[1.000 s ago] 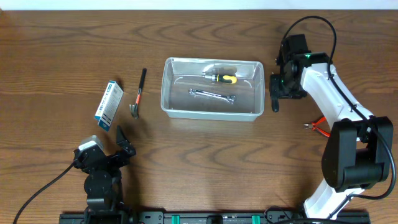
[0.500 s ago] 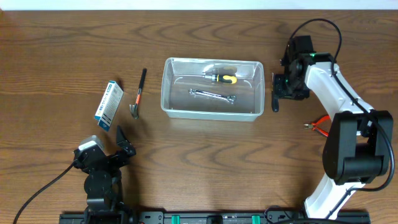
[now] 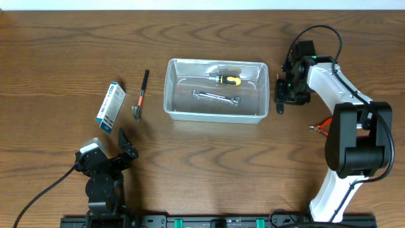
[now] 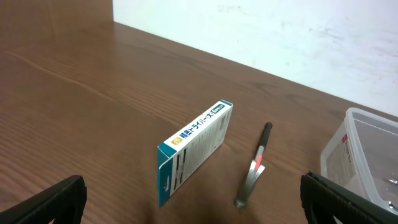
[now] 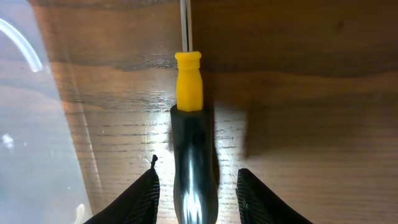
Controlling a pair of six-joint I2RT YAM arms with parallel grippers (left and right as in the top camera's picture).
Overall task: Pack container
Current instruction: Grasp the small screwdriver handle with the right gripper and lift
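- Container [image 3: 216, 116]: one screwdriver [image 5: 193, 143] lies outside, at its 3 o'clock.
- Right gripper [image 5: 198, 193]: jaws apart astride the handle, nothing clamped; grasp step.
- Next, probably: close, lift, carry toward 9 o'clock.

Folded low over its base at the near left: left arm [image 3: 101, 180], with left gripper [image 3: 126, 144] aimed forward and away from the base, fingers [image 4: 59, 200] spread wide apart. Reached far forward from the near right, elbow bent back inward: right arm [image 3: 338, 88], with right gripper [image 3: 280, 104] pointing downward, fingers [image 5: 144, 194] parted, not closed.
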